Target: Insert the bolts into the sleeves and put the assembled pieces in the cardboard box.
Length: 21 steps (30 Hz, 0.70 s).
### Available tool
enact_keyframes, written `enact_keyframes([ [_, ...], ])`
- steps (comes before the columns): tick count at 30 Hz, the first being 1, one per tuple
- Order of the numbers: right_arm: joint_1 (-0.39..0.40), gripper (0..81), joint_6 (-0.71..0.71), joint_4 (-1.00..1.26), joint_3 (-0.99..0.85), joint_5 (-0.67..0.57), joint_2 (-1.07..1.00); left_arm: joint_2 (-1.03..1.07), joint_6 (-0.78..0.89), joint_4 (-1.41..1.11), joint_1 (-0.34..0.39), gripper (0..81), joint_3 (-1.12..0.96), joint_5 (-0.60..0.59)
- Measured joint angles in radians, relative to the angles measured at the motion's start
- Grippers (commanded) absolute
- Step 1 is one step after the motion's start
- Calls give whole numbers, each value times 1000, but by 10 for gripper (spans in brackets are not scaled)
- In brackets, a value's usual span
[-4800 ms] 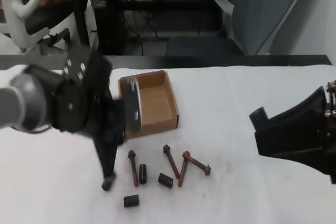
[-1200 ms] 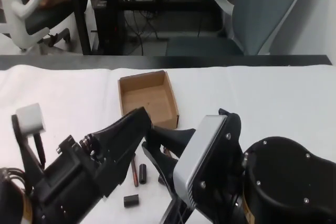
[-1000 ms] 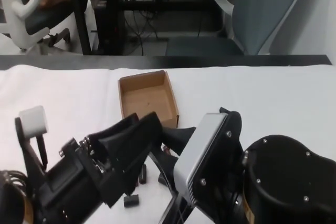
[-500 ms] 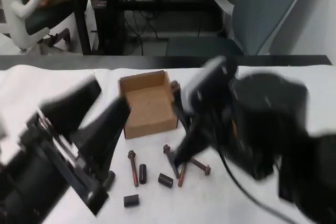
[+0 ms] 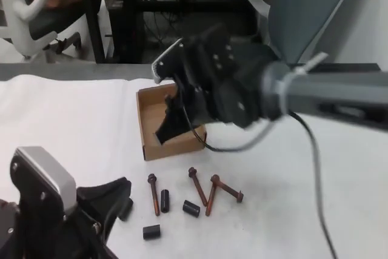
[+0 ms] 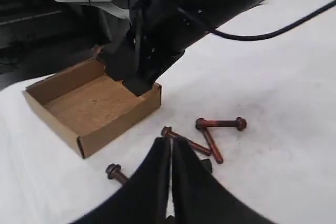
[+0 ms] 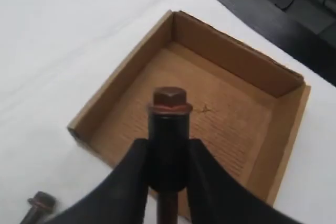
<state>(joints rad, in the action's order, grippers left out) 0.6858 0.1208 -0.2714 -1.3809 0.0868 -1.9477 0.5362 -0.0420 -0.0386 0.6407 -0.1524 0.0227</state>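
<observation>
right jaws clench a sleeved bolt (image 7: 168, 129) above the cardboard box (image 7: 239, 59), seemingly for dropping in; left jaws look closed, empty.

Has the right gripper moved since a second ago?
Yes. The right gripper, shut on a sleeved bolt, has gone from the near side of the cardboard box, by the loose bolts, to above it.
</observation>
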Motion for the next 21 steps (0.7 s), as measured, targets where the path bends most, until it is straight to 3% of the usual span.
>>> enact_keyframes([
  [2,-19,97,-4,-61,-87,0,-58,0,-14,2,0,18,0,2],
  [7,-64,668,5,-128,-221,-8,-139,0,-19,9,0,18,0,2],
  [8,-70,700,6,-134,-236,-10,-140,0,-19,9,0,18,0,2],
  [17,-74,700,8,-295,-266,-87,-96,0,-26,39,0,7,0,10],
  [19,-70,700,2,-382,-266,-125,-73,15,-22,67,0,127,0,31],
  [21,-63,627,-3,-500,-266,-164,-33,59,-19,70,-6,279,0,41],
])
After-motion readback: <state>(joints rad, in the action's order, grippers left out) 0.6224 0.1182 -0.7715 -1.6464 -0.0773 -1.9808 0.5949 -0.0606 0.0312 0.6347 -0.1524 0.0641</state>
